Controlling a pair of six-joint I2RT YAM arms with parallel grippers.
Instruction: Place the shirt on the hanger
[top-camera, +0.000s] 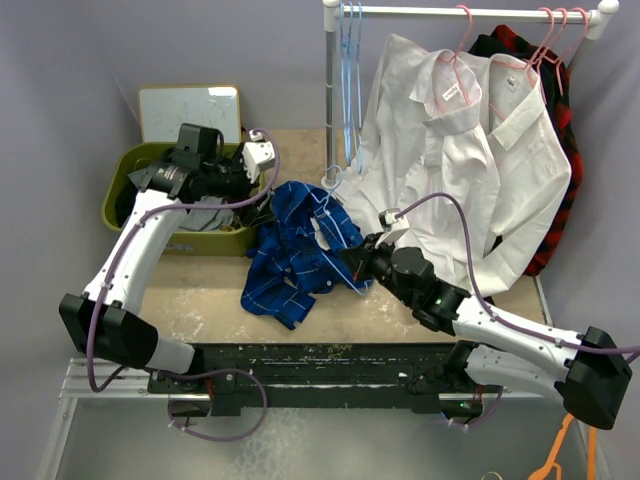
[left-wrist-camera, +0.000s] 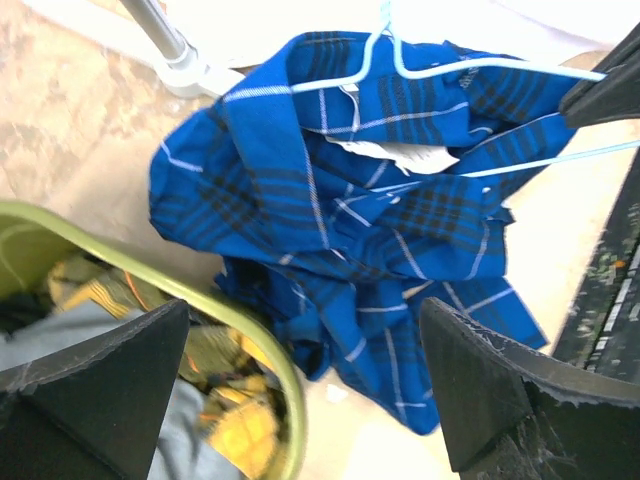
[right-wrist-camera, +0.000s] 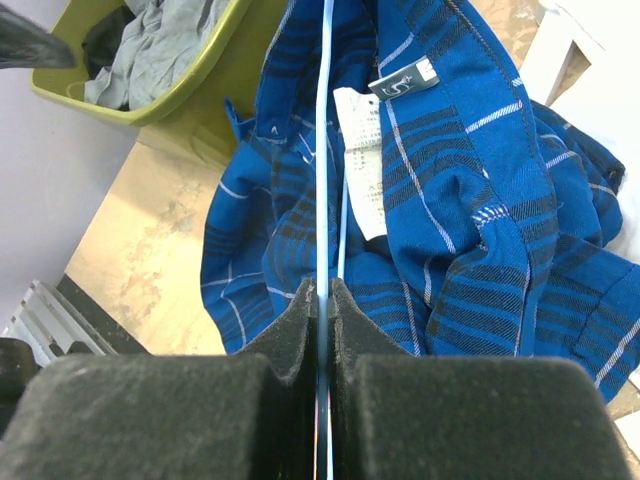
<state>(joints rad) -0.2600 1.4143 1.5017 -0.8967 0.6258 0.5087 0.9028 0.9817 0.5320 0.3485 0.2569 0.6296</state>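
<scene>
1. Table (top-camera: 200, 290): shirt (top-camera: 295, 255) lies crumpled mid-frame, just right of the green bin (top-camera: 118, 205).
2. Hanger (right-wrist-camera: 322, 150) lies across the shirt's open collar area.
3. Right gripper (right-wrist-camera: 321, 295): fingers pressed together, pinching the hanger wire.
4. Left gripper (left-wrist-camera: 305, 325): spread wide over bin rim and shirt, holding nothing.

neck label (right-wrist-camera: 402, 82) on shirt (right-wrist-camera: 480, 200), roughly "5", care tag (right-wrist-camera: 362, 165) print illegible

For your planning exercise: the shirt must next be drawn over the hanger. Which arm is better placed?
Probably left. The left fingers hang open and free near the shirt; the right fingers are shut on the hanger.
</scene>
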